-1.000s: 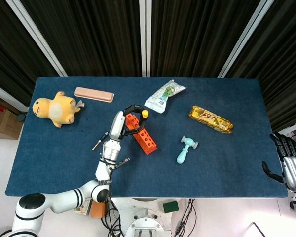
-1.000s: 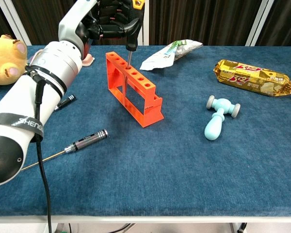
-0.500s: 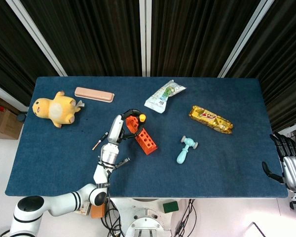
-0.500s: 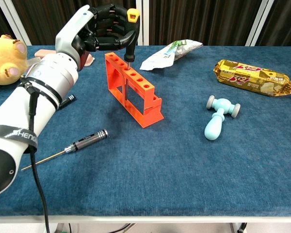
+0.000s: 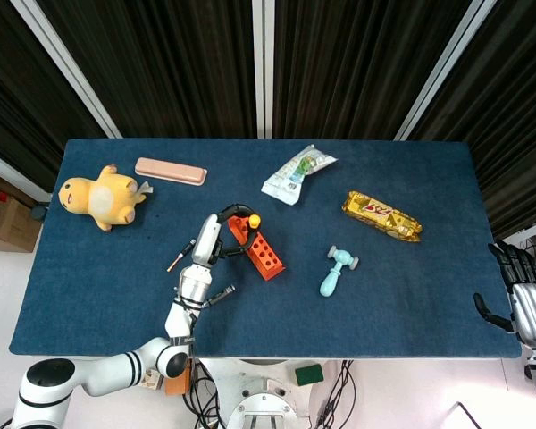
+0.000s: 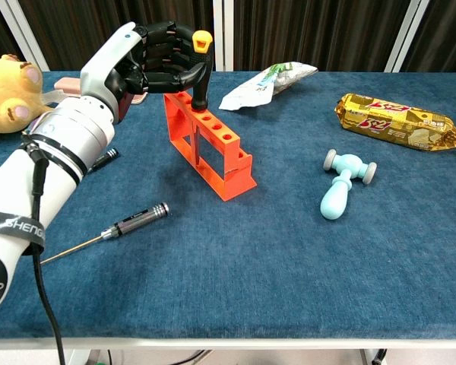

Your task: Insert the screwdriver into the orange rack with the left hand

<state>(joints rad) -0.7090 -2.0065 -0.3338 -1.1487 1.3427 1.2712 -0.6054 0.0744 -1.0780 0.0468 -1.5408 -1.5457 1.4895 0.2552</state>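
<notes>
The orange rack [image 6: 210, 146] stands slanted on the blue table, left of centre, and also shows in the head view [image 5: 264, 256]. My left hand [image 6: 150, 61] grips a screwdriver [image 6: 201, 73] with a black handle and a yellow cap. The tool stands upright over the rack's far end. Its shaft is down in one of the top holes, and the handle's base sits just above the rack. In the head view the left hand [image 5: 213, 238] is beside the rack's far end. My right hand [image 5: 521, 295] hangs off the table's right edge, fingers apart, holding nothing.
A second screwdriver [image 6: 128, 223] lies near the front left, a small black tool [image 6: 103, 159] behind it. A yellow plush [image 5: 99, 197] and pink case [image 5: 170, 170] sit back left. Right of the rack are a white-green bag [image 6: 267, 82], gold snack pack [image 6: 399, 120] and teal toy hammer [image 6: 342, 187].
My left hand has come down with the screwdriver, and its shaft has sunk into the rack's hole. The right hand has not moved.
</notes>
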